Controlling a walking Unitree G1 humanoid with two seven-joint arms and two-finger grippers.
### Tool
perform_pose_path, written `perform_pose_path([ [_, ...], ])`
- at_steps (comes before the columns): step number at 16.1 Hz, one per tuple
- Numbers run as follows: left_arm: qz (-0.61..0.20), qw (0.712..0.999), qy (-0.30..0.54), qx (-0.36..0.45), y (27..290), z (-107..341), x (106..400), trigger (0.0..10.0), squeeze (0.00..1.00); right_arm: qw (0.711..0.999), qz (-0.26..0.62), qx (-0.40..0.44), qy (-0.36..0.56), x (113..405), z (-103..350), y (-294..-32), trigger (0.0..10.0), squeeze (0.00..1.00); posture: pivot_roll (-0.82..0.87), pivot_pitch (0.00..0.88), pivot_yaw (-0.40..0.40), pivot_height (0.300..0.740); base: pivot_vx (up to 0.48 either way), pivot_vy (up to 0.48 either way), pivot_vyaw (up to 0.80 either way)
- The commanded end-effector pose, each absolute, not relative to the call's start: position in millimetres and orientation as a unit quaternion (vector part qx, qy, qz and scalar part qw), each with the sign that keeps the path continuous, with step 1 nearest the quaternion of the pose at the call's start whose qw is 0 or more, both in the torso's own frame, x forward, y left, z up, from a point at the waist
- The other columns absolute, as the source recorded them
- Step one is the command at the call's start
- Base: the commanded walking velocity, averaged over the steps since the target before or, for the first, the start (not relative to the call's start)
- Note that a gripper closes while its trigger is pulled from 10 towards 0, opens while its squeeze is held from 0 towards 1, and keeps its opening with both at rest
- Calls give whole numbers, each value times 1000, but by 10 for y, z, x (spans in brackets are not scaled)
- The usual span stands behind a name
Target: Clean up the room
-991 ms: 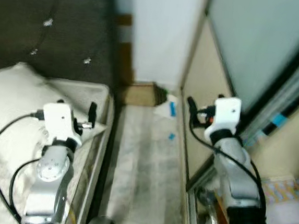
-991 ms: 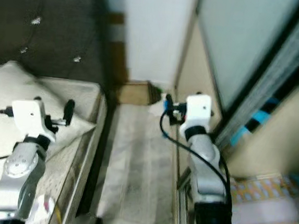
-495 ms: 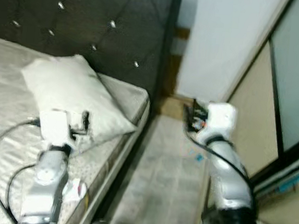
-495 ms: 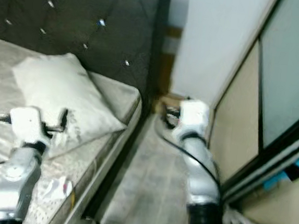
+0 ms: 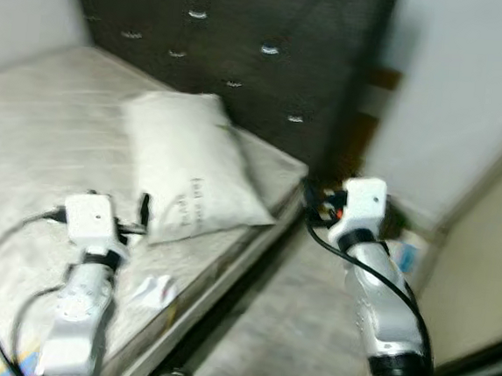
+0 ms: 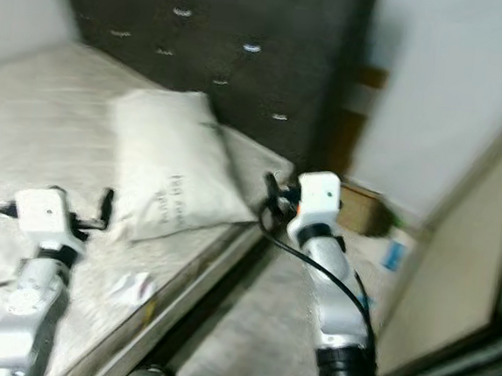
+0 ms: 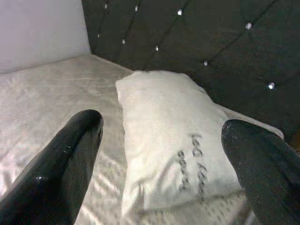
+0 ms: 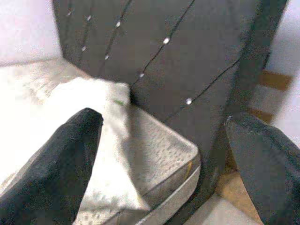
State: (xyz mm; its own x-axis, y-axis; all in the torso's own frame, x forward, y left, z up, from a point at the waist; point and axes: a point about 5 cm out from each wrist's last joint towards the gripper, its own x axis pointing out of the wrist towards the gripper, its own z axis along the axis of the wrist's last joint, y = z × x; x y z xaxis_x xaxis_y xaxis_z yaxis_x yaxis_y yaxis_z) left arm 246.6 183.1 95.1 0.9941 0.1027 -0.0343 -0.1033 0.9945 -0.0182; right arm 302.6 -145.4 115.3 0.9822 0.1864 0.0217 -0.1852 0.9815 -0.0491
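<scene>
Head eyes look down; wrists face pillow (image 7: 173,140)

A white pillow (image 5: 195,170) with dark printed lettering lies on a pale, silvery-cream bed (image 5: 37,125), backed by a charcoal tufted headboard (image 5: 246,47) studded with glinting silver buttons. The walls (image 5: 470,93) are plain white. Two silver arms carry white wrist housings, black cables and black-fingered tools.

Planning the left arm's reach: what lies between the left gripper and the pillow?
Bare mattress; in the left wrist view, open left gripper frames the pillow.
</scene>
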Motion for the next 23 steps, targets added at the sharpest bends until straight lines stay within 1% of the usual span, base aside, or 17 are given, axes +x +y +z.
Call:
perform_pose_path([
  [1, 50, 999, 11, -8, 1839, 978, 2467, 10000, 0, 995, 96, -18, -24, 3048, 1213, -1443, 10000, 0, 10, 25, -40, 740, 0, 0, 800],
  [2, 50, 999, 7, -3, 1816, 991, 2477, 10000, 0, 995, 96, -17, -24, 3049, 1214, -1441, 10000, 0, 10, 25, -40, 740, 0, 0, 800],
  [3, 67, 998, 4, 15, 1816, 1010, 2485, 10000, 0, 995, 98, -15, -25, 3052, 1221, -1435, 10000, 0, 11, 28, -41, 740, 0, 0, 800],
  [5, 44, 999, 1, -1, 1837, 1008, 2488, 10000, 0, 995, 100, -15, -24, 3051, 1220, -1426, 10000, 0, 12, 31, -41, 740, 0, 0, 800],
  [9, 49, 999, 1, 2, 1850, 1012, 2484, 10000, 0, 994, 104, -13, -22, 3045, 1213, -1417, 10000, 0, 13, 35, -43, 740, 0, 0, 800],
  [16, 32, 999, 8, -21, 1699, 950, 2494, 10000, 0, 993, 115, -7, -18, 3023, 1193, -1365, 10000, 0, 4, 34, -44, 740, 0, 0, 800],
  [23, 17, 1000, -5, -21, 1703, 1008, 2528, 10000, 0, 993, 115, 1, -27, 3067, 1234, -1356, 10000, 0, 11, 33, -50, 740, 0, 0, 800],
])
